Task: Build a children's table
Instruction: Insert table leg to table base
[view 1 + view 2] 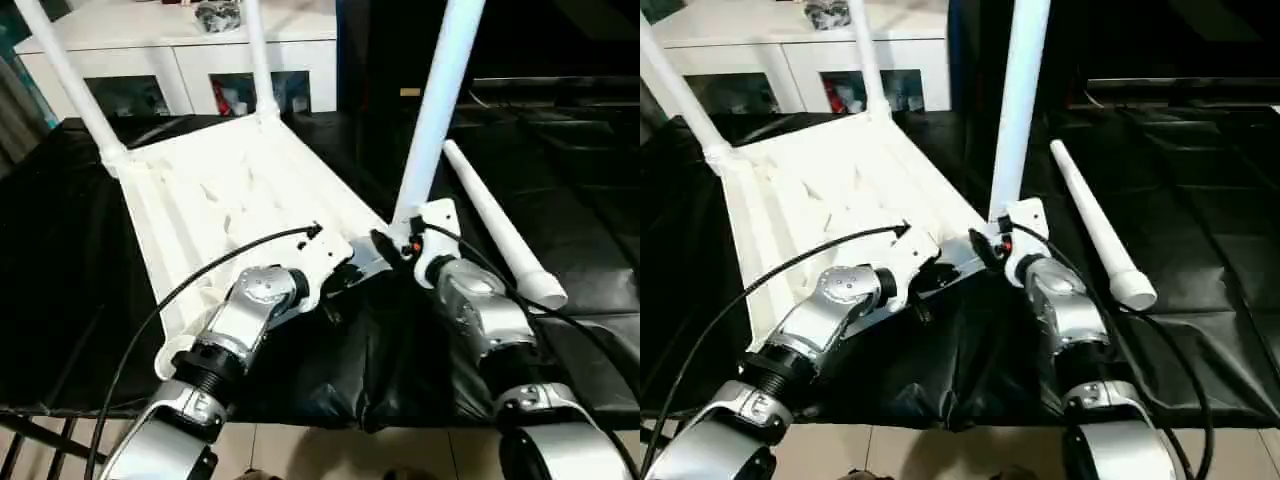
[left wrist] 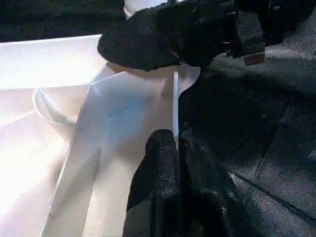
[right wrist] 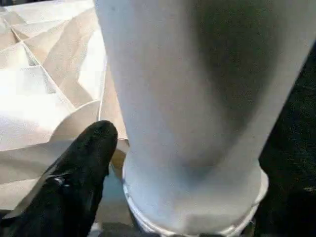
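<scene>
While the tabletop (image 1: pixel 230 200) lies underside-up on the black cloth (image 1: pixel 560 200) with three legs standing in its sockets, we see the left gripper (image 2: pixel 175 148) pinched shut on its near rim, the right gripper (image 1: pixel 400 245) spread beside the near-corner leg (image 1: pixel 435 110), one loose leg (image 1: pixel 500 225) just beside the tabletop.

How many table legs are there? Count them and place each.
4. Three stand upright in corner sockets: far-left leg, far-right leg, near-right leg. The loose leg lies on the black cloth, right of the tabletop.
</scene>
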Available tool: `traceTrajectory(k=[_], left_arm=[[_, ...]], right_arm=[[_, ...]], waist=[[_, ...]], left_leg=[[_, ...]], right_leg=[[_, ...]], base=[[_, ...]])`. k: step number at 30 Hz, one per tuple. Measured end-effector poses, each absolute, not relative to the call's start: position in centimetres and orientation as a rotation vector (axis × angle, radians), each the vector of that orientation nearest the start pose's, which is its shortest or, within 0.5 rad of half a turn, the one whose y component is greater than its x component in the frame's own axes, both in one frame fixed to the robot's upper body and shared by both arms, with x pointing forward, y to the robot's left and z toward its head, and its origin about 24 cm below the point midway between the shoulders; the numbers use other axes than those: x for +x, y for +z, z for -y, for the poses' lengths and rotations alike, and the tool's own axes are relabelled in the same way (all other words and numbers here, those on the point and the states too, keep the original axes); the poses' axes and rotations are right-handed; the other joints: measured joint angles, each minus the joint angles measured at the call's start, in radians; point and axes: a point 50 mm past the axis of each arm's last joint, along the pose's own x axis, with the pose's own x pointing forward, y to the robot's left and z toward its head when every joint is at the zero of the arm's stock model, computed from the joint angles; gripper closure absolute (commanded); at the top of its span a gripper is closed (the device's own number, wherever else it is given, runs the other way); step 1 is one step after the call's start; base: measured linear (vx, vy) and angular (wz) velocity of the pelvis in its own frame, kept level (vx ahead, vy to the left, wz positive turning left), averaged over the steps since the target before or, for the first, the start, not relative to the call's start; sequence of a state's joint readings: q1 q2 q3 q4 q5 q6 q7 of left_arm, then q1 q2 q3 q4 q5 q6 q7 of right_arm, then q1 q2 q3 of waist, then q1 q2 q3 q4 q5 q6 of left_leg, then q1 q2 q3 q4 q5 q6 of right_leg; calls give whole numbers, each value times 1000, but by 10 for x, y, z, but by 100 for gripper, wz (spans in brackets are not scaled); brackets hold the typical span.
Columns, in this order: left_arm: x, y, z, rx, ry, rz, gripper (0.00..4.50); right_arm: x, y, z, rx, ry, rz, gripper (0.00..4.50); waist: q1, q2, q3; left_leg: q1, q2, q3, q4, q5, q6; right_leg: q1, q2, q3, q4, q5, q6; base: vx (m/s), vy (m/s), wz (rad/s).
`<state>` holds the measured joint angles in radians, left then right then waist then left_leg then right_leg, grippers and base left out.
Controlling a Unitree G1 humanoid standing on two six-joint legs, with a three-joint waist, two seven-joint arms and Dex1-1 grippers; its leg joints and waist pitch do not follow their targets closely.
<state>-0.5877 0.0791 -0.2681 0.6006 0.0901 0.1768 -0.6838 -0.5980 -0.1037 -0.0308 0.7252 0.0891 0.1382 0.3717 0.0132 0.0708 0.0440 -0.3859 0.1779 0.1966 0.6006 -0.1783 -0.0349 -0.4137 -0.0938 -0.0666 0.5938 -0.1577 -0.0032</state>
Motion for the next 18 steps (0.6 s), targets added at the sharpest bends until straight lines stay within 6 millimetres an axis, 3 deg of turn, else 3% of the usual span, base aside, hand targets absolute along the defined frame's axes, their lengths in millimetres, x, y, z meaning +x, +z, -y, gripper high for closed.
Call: traceTrajectory(k=[2, 11, 18], left_arm=[[325, 41, -57, 305, -977, -319, 450], [323, 42, -61, 307, -1019, -310, 450], [319, 42, -72, 314, -1084, -303, 450]], right_arm=[[351, 39, 126, 18, 428, -285, 9], [352, 41, 125, 2, 460, -261, 9], [344, 39, 131, -34, 592, -241, 9]], waist=[[0, 0, 0], [2, 0, 0], [15, 2, 1]], left_leg=[[0, 0, 0, 0, 0, 0], [-1, 0, 0, -1, 0, 0], [-2, 0, 0, -3, 0, 0]], right_leg=[[0, 0, 0, 0, 0, 0], [-1, 0, 0, 0, 0, 0], [-3, 0, 0, 0, 0, 0]], base=[[0, 0, 0], [0, 0, 0], [0, 0, 0]])
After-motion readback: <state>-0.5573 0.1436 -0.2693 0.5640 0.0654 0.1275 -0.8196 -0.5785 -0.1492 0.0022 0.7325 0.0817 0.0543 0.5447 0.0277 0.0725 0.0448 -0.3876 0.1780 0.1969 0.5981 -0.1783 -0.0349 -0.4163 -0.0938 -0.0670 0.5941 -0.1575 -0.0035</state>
